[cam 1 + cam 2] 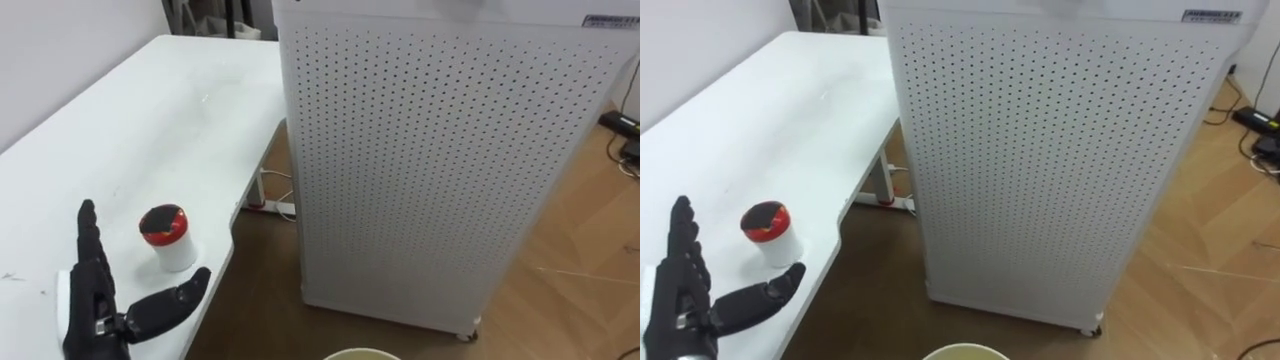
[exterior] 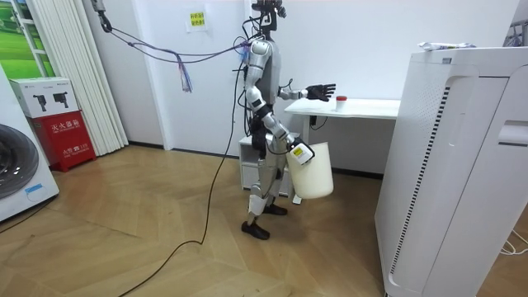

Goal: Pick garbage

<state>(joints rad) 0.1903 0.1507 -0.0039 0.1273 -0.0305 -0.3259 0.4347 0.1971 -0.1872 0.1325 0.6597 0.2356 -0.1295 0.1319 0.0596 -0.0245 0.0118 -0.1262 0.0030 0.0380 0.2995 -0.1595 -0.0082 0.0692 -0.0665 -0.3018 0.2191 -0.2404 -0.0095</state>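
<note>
The cup [image 1: 168,238], white with a red lid, stands upright on the white bench [image 1: 150,110], close to the bench's near corner and edge. Nothing else lies beside it on the top.

The left hand [image 1: 95,300] is over the bench just short of the cup. It is spread wide, fingers straight and pointing ahead, thumb stretched out to the right. The cup sits in the open angle between fingers and thumb, and the hand is not touching it and holds nothing.

In the room view the robot stands upright at the end of the bench, left arm reaching forward at bench height. The right hand [image 2: 294,148] is low at its side against a pale bin [image 2: 313,175] that hangs by its thigh. How that hand grips cannot be told. The bin's rim shows at the bottom edge of the eye views.

Just right of the bench stands a tall white perforated cabinet [image 1: 440,160] on the wood floor [image 1: 580,250]. The bench leg's white foot rests on the floor between cabinet and bench.
</note>
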